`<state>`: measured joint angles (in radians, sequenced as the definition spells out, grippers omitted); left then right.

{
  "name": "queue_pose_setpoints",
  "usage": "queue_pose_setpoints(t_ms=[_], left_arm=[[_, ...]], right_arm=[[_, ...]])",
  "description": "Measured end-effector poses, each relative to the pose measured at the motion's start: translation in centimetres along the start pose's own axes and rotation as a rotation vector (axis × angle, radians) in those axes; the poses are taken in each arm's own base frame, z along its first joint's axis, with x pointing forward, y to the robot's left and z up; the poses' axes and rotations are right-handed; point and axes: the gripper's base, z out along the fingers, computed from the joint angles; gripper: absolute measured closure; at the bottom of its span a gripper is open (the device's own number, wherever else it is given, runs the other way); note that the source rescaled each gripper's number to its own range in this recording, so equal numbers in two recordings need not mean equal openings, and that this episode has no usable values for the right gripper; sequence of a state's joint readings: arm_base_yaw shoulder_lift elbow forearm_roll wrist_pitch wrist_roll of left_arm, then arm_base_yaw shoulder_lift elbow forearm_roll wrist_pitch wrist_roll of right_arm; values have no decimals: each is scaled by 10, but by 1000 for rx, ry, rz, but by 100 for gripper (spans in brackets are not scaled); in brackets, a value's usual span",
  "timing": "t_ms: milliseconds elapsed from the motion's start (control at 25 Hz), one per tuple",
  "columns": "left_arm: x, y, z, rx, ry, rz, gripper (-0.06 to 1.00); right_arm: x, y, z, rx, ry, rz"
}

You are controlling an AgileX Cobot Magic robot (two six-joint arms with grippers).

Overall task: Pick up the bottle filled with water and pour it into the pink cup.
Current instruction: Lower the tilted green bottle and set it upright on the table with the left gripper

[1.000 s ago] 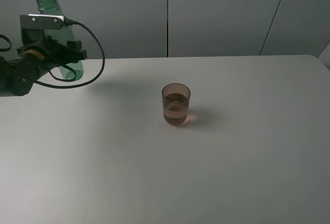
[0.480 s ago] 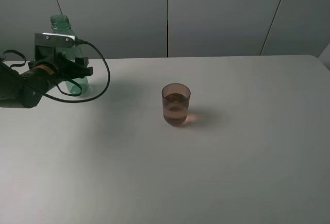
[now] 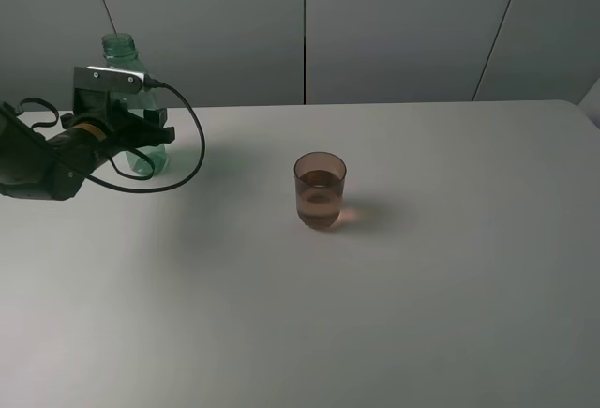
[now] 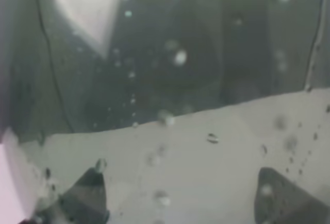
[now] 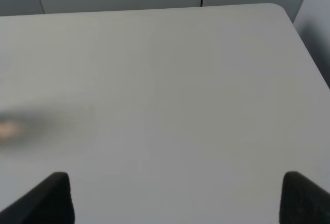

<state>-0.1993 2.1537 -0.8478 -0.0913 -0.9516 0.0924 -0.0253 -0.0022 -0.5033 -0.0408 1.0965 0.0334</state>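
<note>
Grey wall panels back a pale counter (image 3: 422,333). At its far left, the left hand (image 3: 127,131) pinches the green bottle (image 3: 120,50), held nearly upright. The pink cup (image 3: 320,189) stands mid-counter, well apart. The right hand's fingers (image 5: 51,198) are spread over bare counter.

My high cam sits off the arms, looking down across the table (image 3: 394,333) toward the grey back wall (image 3: 403,28). Left wrist cam is pressed right up against the bottle (image 4: 170,80), so I see table only through green plastic. Right wrist cam hangs over bare table (image 5: 165,105), facing the same wall. All three share the table's far edge.
</note>
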Motion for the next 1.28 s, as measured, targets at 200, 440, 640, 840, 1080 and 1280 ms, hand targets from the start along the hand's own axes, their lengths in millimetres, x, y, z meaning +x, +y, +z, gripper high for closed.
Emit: queue_pose_setpoints(t_ms=[200,440,640,840,1080,1280], left_arm=[[0,0,1,0,-2,0,94],[0,0,1,0,-2,-3,94],[1,0,1,1,5,-10,59],[4,0,1,4,46,-24,-4],[4,-1,0,7,82,-29,-4],[-5,0,-4,8,70,-31,-4]], right_arm=[[0,0,0,0,0,0],[0,0,0,0,0,0],[0,0,0,0,0,0],[0,0,0,0,0,0],[0,0,0,0,0,0],[0,0,0,0,0,0]])
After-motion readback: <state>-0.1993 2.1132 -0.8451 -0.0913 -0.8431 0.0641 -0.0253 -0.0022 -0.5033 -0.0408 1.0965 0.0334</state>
